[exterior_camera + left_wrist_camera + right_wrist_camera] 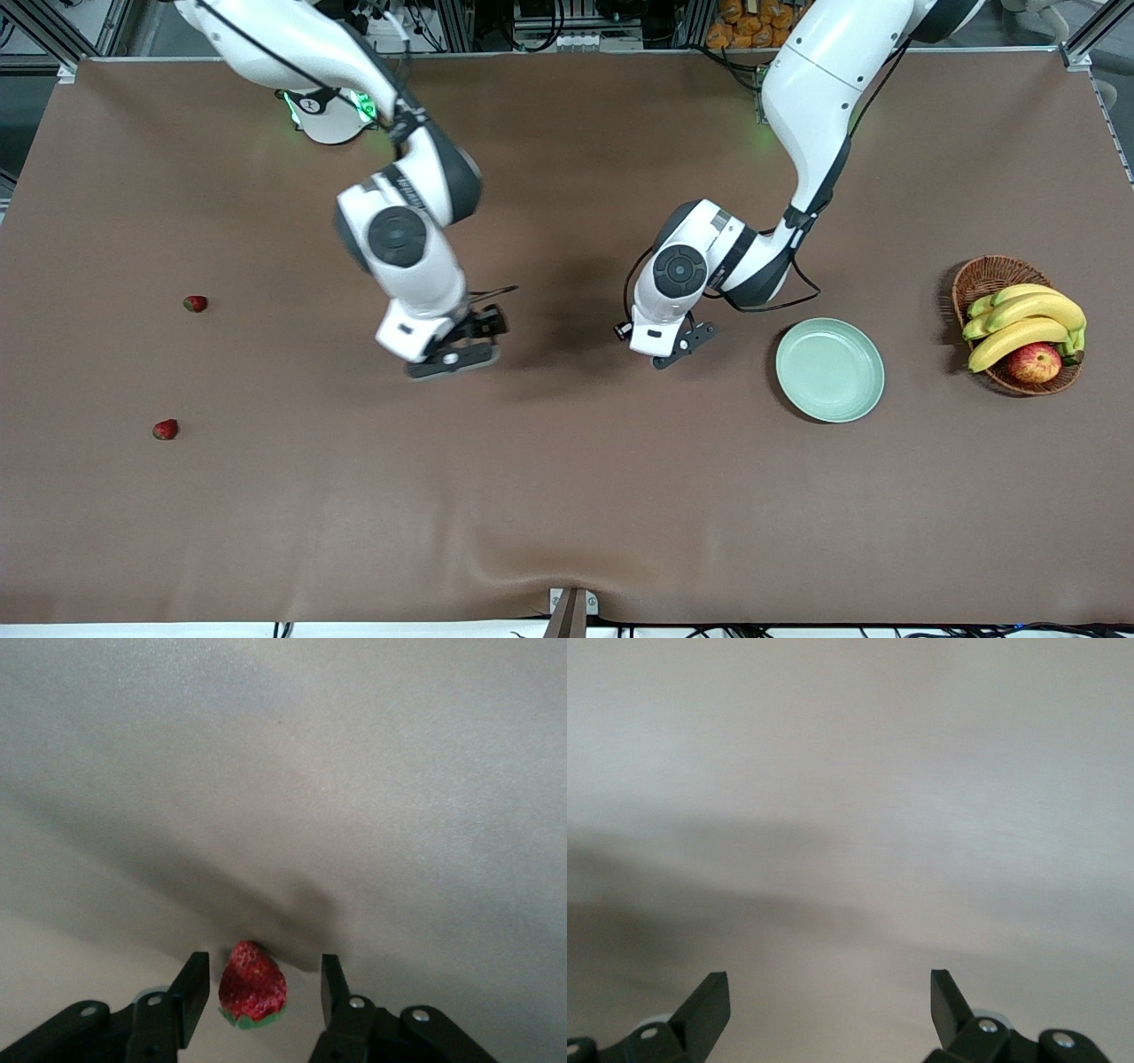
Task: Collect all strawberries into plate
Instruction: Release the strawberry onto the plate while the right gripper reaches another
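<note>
Jaws of the left gripper [264, 994] stand apart on either side of 1 strawberry [252, 981], with a thin gap showing between the berry and each finger [191, 997]. That berry lies on the brown table [567, 496], green cap toward the wrist. This gripper is down low, just beside the plate [830, 369] on the side toward the right arm's end.

Nearest the front camera lies a second strawberry [165, 430], well apart from the plate, toward the right arm's end of the table and a little nearer the camera than the plate. The pale green plate holds no fruit. The right gripper [830, 1003] hangs over bare table, farther from the plate than the left gripper, its jaws spread wide with nothing between them. A wicker basket [985, 276] with bananas [1028, 319] and an apple [1035, 362] sits near the plate, toward the left arm's end. A third strawberry [195, 304] lies farther from the camera than the plate, well apart from it.
</note>
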`<state>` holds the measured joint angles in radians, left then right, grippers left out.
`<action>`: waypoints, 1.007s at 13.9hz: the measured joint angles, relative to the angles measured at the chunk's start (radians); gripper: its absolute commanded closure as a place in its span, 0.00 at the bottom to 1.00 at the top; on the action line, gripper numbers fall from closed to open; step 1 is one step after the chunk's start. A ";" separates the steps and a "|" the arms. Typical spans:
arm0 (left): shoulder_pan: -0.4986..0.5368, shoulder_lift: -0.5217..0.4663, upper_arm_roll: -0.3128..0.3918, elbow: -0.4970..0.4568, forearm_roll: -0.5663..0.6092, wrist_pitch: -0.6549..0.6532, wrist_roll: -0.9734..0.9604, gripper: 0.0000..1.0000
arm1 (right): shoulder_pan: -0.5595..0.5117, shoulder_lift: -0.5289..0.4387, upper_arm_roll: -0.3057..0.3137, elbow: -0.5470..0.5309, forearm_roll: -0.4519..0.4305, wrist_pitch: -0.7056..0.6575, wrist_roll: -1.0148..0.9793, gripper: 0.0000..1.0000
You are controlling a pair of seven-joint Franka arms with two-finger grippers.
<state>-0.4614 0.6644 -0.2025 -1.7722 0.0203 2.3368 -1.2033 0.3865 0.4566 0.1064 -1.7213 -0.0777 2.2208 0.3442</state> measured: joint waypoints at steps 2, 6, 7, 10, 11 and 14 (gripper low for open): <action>0.000 0.003 0.000 0.001 0.000 0.000 0.000 1.00 | -0.100 -0.019 -0.002 -0.029 0.000 -0.020 0.000 0.00; 0.003 0.002 0.005 0.010 0.000 0.000 0.000 1.00 | -0.306 -0.021 -0.003 -0.043 0.000 -0.036 -0.017 0.00; 0.007 -0.003 0.012 0.018 0.001 -0.001 0.000 1.00 | -0.347 -0.020 -0.003 -0.047 0.000 -0.036 -0.025 0.00; 0.077 -0.065 0.031 0.040 0.046 -0.064 0.068 1.00 | -0.452 -0.011 -0.003 -0.045 -0.005 -0.030 -0.090 0.00; 0.119 -0.096 0.033 0.042 0.056 -0.102 0.126 1.00 | -0.483 0.000 -0.003 -0.039 -0.009 -0.025 -0.108 0.00; 0.262 -0.161 0.038 0.040 0.061 -0.197 0.356 1.00 | -0.569 0.066 -0.003 0.018 -0.021 -0.009 -0.128 0.00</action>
<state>-0.1996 0.5031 -0.1649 -1.7319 0.0811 2.1401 -0.8469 -0.1825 0.5223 0.1032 -1.7030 -0.0986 2.2117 0.2165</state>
